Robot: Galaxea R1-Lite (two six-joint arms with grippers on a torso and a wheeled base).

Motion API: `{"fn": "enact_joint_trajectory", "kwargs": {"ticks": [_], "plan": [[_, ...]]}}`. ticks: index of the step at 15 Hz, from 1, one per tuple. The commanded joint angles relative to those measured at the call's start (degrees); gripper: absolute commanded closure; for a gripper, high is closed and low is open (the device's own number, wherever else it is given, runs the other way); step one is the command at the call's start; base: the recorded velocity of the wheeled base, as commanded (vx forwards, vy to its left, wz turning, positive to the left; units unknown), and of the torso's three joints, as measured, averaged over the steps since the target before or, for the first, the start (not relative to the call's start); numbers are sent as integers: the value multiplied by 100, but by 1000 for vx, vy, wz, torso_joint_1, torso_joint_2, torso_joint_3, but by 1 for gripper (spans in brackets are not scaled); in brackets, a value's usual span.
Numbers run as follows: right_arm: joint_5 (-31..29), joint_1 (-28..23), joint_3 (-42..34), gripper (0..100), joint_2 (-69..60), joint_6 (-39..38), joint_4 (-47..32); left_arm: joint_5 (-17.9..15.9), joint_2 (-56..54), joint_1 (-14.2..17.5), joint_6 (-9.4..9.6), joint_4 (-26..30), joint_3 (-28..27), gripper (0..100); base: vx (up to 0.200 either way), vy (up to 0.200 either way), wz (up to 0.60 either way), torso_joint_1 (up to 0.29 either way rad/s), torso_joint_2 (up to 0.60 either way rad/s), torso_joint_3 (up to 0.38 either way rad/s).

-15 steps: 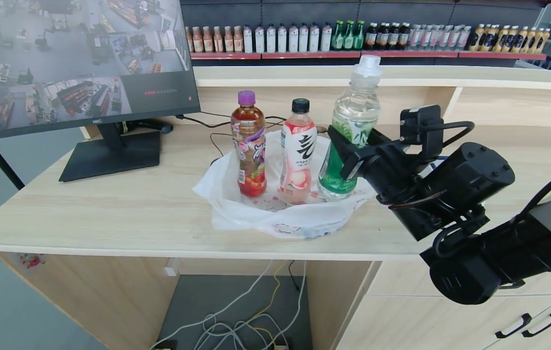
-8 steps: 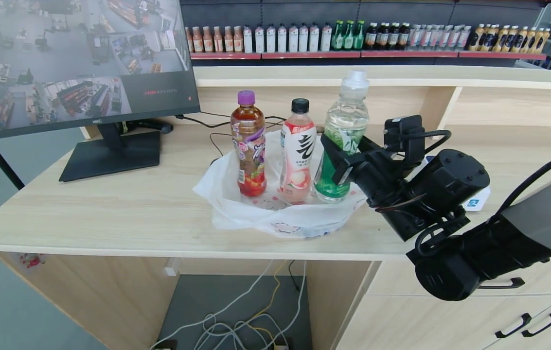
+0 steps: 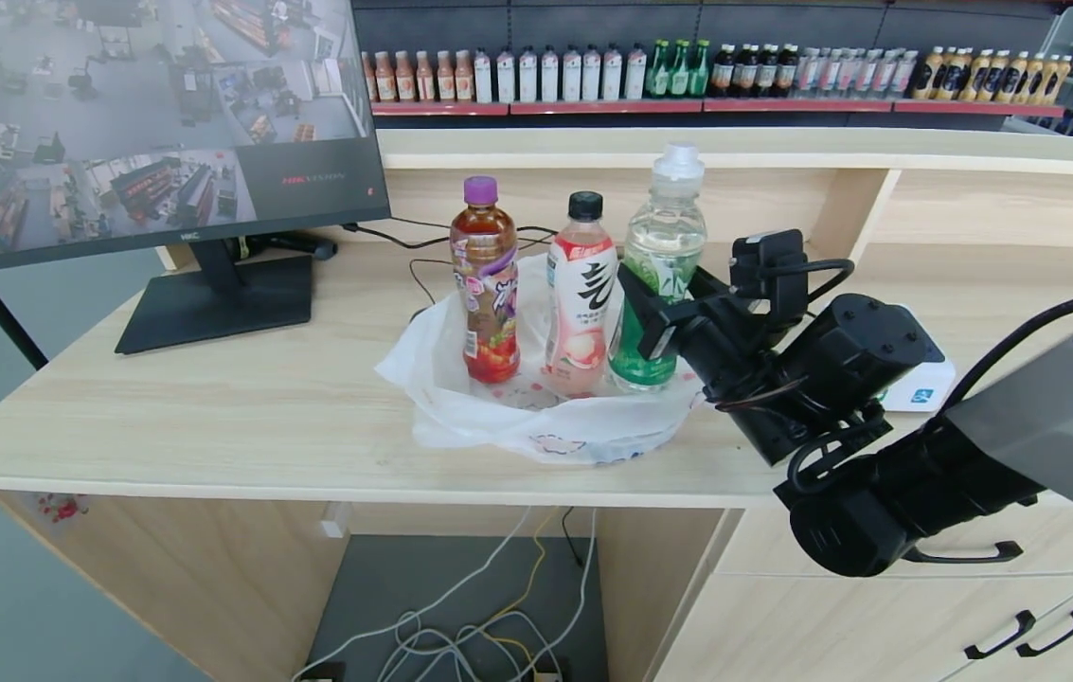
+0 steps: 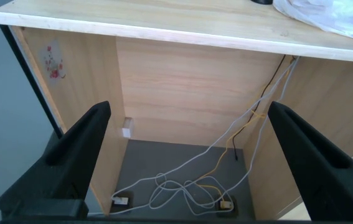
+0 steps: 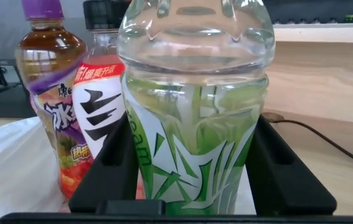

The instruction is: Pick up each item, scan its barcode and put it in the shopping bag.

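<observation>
The green-labelled bottle [image 3: 661,232] is showing clear, glossy, smooth plastic; the shopping bag [image 3: 460,417] is looking like thin, crinkled white plastic on the matt wood-grain counter [image 3: 214,407].

Right arm's stretched forward, its gripper [image 3: 667,308] level, fingers clamped either side of the green-labelled bottle [image 3: 664,223]. Left gripper [image 4: 188,115] hangs low, fingers spread wide.

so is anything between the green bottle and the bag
Nothing visible does. The green bottle, in the right pincer, is over the shopping bag; the pink bottle stands close beside it, not under it.
</observation>
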State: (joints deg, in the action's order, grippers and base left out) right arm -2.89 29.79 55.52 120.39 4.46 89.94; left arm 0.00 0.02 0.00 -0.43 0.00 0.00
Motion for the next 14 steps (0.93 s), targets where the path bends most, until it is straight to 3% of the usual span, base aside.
{"fn": "enact_joint_trajectory", "kwargs": {"ticks": [1,14], "plan": [[-1,-17,3,100,46,2,6,0,-2,0,-1,-9,0,0,0,0,0,0,0,0],[-1,-9,-296,100,186,11,6,0,-2,0,8,0,0,0,0,0,0,0,0,0]]}}
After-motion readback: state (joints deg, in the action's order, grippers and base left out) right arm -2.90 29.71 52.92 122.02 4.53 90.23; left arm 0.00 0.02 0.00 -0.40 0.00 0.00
